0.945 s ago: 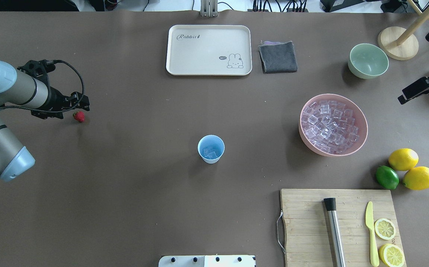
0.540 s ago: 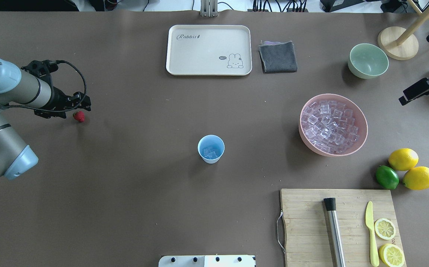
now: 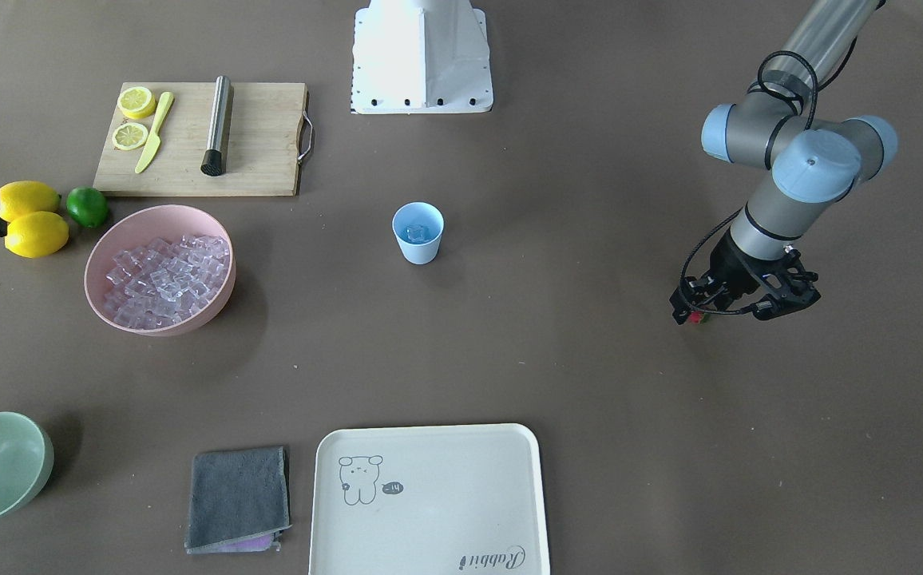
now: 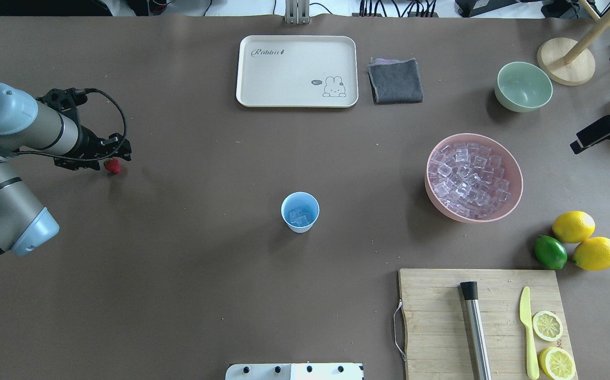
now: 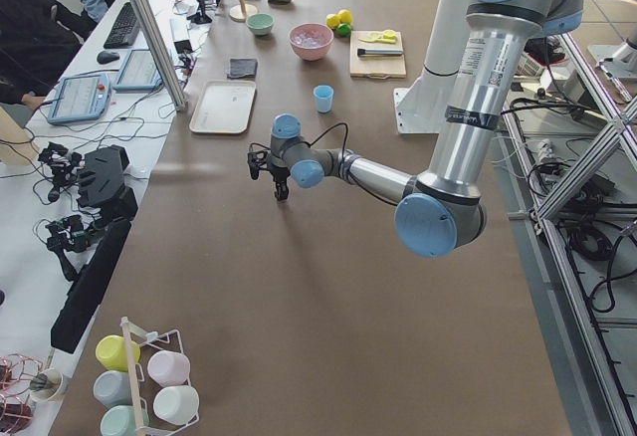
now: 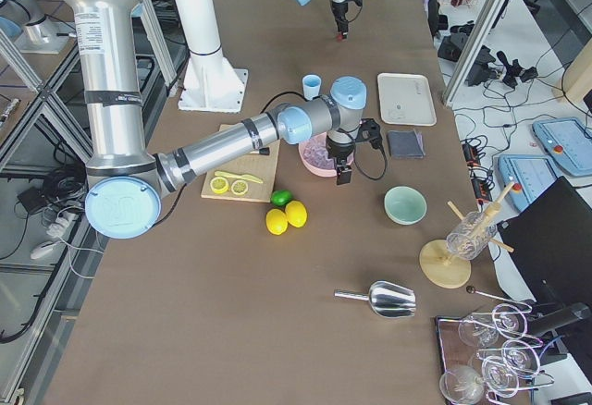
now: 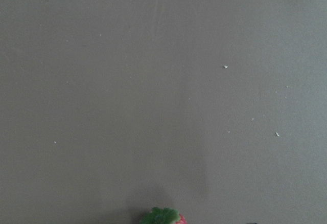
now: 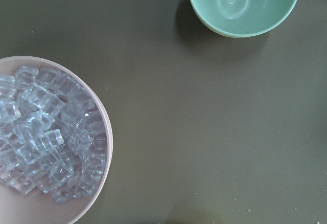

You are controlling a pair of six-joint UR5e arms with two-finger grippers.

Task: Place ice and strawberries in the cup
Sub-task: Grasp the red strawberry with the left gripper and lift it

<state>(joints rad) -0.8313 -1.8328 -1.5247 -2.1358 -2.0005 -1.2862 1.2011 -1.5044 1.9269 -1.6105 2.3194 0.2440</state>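
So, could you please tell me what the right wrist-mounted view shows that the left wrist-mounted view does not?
Only the right wrist-mounted view shows the large pink bowl heaped with small clear ice cubes, and the empty pale-green bowl beyond it. Only the left wrist-mounted view shows the tiny red strawberry, its green top just peeking in at the bottom edge. Both share the brown table surface.
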